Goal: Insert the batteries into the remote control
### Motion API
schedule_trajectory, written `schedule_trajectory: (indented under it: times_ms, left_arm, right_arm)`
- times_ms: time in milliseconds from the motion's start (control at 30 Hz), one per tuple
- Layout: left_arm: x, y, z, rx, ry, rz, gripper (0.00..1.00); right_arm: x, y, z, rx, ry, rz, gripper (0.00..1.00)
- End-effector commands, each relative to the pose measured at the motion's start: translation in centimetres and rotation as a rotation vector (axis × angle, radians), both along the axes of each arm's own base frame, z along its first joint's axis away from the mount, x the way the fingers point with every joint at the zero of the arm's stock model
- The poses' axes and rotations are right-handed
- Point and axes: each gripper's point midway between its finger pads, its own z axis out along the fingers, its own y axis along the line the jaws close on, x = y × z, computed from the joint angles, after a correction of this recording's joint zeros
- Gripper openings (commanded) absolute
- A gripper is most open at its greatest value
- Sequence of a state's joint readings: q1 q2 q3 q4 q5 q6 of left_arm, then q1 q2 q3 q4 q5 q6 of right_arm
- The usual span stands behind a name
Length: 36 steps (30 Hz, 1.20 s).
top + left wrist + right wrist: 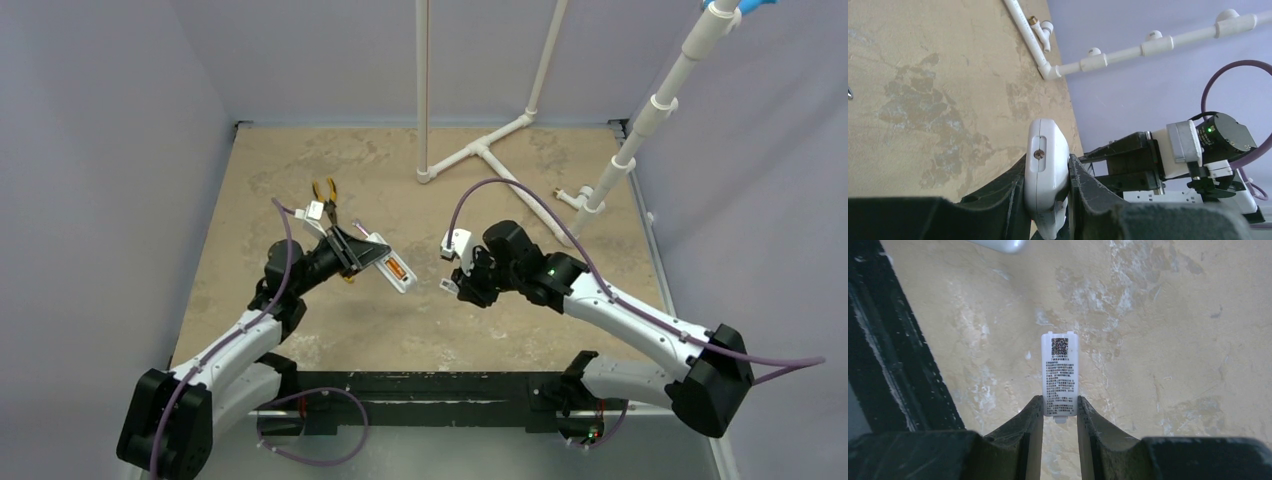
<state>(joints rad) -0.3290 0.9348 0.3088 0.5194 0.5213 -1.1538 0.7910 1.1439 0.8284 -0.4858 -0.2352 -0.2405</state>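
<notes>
The left arm reaches in from the lower left of the top view. Just beyond its wrist, left of centre, the yellow-handled pliers (325, 190) lie on the sandy tabletop (450, 330), partly hidden by the wrist.

The left end effector (368, 256) is closed to a narrow gap around the remote control (385, 262) and grips the slim white body by its broad faces. The handset slants down toward the frame's centre, and its free end points at the other arm. The batteries (398, 268) show as a small orange patch in the recess on its upturned face. How many are there cannot be told. In the left wrist view one rounded end of the remote stands up between the dark fingers (1013, 195), with a small screw set in a slot on that end.

Right of centre in the top view, the right end effector (450, 285) faces the remote across a short gap. It is nearly closed and pinches a small white cover plate (1060, 372) by its lower end. The right wrist view shows the plate's face with a QR code above lines of fine print, and the tabletop behind it.

A white pipe frame (480, 150) stands at the top of the frame, to the right of centre.
</notes>
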Motion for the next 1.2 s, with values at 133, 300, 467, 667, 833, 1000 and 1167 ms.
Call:
schedule_trajectory:
  times_ms: [133, 300, 467, 667, 833, 1000, 1167]
  left_arm:
    - [1.6, 0.1, 3.7, -0.102, -0.175, 0.049, 0.0]
    - [1.1, -1.1, 3.8, -0.114, -0.179, 0.045, 0.0]
    - [1.0, -2.3, 3.1, -0.094, -0.158, 0.056, 0.0]
    - [1.3, -2.9, 2.1, -0.073, -0.091, 0.082, 0.0]
    - [1.7, -3.0, 1.9, -0.067, -0.068, 0.097, 0.0]
    - [2.1, -3.6, 2.2, -0.065, -0.059, 0.086, 0.0]
    - [2.0, -4.4, 2.6, -0.08, -0.062, 0.063, 0.0]
  right_arm:
    - [-0.7, 1.9, 6.3, 0.208, 0.023, -0.05, 0.17]
    - [0.4, 2.9, 9.0, 0.314, 0.045, -0.17, 0.16]
    - [1.3, 2.6, 9.9, 0.308, 0.053, -0.258, 0.11]
    - [2.4, 1.7, 10.3, 0.24, 0.021, -0.305, 0.08]
    - [2.0, 2.0, 10.1, 0.213, 0.054, -0.283, 0.1]
    - [1.8, 2.6, 10.0, 0.198, 0.081, -0.255, 0.06]
    - [2.1, 3.4, 9.9, 0.185, 0.1, -0.247, 0.02]
